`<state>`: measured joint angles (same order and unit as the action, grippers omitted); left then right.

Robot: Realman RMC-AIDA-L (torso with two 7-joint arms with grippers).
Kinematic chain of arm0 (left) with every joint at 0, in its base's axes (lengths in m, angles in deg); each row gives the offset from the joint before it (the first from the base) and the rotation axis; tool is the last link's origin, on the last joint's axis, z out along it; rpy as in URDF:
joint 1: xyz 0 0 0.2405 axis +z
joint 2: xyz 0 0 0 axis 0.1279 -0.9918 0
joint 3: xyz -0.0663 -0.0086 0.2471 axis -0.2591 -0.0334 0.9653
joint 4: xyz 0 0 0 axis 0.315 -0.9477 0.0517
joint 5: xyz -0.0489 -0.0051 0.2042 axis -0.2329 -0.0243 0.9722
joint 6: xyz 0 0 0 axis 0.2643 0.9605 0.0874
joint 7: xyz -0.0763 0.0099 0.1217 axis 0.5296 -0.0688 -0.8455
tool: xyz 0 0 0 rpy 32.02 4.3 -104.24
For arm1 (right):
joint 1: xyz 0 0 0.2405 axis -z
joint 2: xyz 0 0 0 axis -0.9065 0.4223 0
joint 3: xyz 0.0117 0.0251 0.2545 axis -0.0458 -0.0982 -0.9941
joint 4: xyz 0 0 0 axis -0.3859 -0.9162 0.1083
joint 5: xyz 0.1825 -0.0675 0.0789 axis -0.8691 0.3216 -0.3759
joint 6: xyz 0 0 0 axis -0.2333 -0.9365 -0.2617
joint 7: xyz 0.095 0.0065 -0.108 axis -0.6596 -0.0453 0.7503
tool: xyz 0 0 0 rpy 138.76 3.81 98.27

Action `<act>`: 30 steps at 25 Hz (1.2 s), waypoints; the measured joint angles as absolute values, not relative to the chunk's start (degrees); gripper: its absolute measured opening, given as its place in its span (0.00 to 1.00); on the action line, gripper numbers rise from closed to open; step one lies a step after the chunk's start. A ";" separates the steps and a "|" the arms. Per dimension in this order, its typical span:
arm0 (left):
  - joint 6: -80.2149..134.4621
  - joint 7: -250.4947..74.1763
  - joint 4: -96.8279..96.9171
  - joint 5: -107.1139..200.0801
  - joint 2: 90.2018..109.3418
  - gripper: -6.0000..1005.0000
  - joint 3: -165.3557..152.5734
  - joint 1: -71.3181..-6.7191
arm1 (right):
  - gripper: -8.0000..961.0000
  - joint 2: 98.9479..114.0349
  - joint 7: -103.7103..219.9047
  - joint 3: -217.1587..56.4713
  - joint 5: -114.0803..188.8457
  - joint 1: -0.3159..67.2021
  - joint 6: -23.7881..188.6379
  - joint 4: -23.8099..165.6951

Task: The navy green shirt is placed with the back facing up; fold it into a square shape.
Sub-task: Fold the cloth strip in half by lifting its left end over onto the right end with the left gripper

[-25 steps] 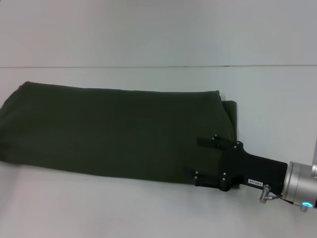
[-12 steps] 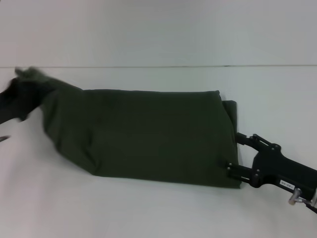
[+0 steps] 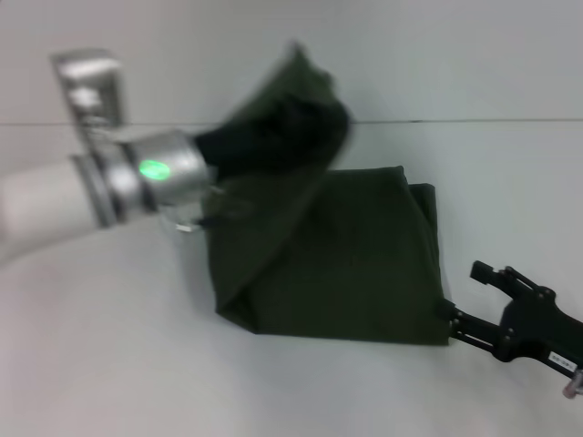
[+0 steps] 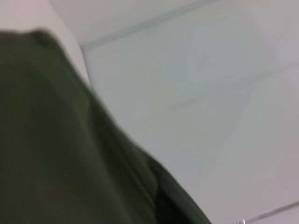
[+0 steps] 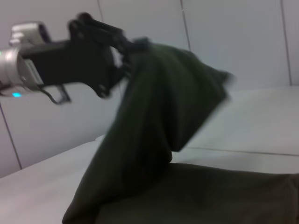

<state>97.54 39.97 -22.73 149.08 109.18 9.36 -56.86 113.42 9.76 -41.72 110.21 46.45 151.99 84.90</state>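
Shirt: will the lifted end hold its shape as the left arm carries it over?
Probably not. The shirt looks floppy: the end held by the left gripper droops in loose folds. It seems light, since one grip lifts it. The right gripper sits open at the shirt's near right corner, so the rest may drag.

— How is the light?
— Even and soft; my white table (image 3: pixel 109 364) carries faint shadows only.
— Any blur?
— My left arm (image 3: pixel 82 196) and the raised shirt (image 3: pixel 282 118) smear; my left wrist view is all haze.
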 joint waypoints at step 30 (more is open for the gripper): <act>85.29 19.33 8.56 151.80 109.57 0.04 4.57 -65.71 | 0.95 113.82 9.76 -43.70 110.64 46.08 148.84 84.47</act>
<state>85.29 19.33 8.56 151.80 109.57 4.57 -65.71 113.82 9.76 -43.70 110.64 46.08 148.84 84.47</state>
